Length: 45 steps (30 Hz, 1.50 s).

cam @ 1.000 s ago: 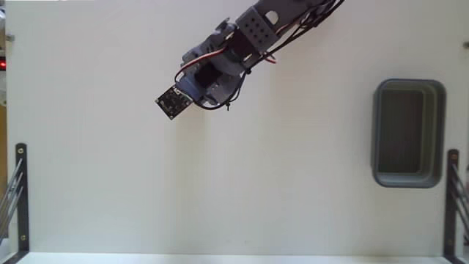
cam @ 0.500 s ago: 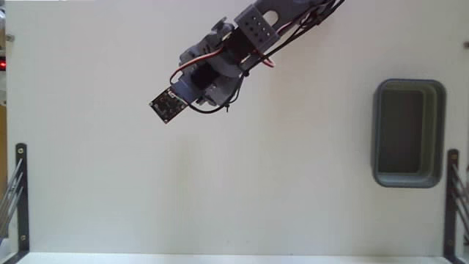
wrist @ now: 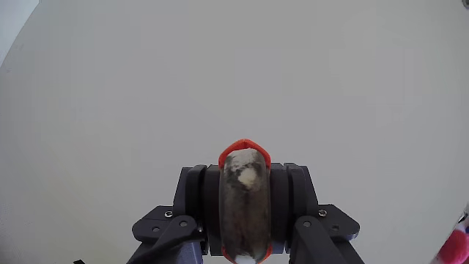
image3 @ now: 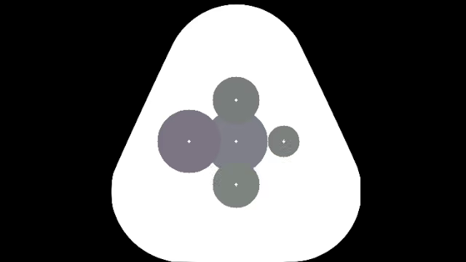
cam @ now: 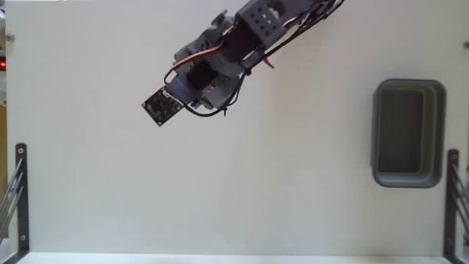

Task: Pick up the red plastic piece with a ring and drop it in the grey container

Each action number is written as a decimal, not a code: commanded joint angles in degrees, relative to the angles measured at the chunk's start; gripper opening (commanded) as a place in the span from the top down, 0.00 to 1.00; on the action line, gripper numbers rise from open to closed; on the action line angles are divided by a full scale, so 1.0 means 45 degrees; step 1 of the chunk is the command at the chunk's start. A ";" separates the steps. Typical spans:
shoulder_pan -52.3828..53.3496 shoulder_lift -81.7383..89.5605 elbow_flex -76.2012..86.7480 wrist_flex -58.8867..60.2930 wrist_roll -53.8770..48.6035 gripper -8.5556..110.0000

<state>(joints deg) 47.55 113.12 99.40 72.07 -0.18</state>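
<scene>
The grey container stands at the right of the table in the fixed view, and its inside looks bare. The arm reaches in from the top and slants down-left. Its gripper hangs over bare table at upper left, far from the container, and has a small black camera board at its tip. In the wrist view the gripper shows as dark blocks flanking a grey oval pad with a red rim. The jaws are shut. The red plastic piece with a ring is held between the gripper's fingers, in sight in the wrist view.
Black metal brackets stand at the lower left edge and the lower right edge of the white table. Red and black cables loop off the arm.
The gripper end of the arm has risen higher above the table. Nothing on the table has moved.
</scene>
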 commanded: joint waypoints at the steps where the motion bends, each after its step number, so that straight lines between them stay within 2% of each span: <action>1: 0.0245 0.0065 -0.1639 0.0824 0.0039 0.71; 10: 0.0245 -0.0645 -0.3940 0.2415 0.0039 0.71; 25: -0.0354 -0.0779 -0.4093 0.2434 0.0039 0.71; 45: -0.4720 -0.1644 -0.4883 0.2365 0.0039 0.71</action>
<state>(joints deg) 29.36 105.29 80.86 82.88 -0.18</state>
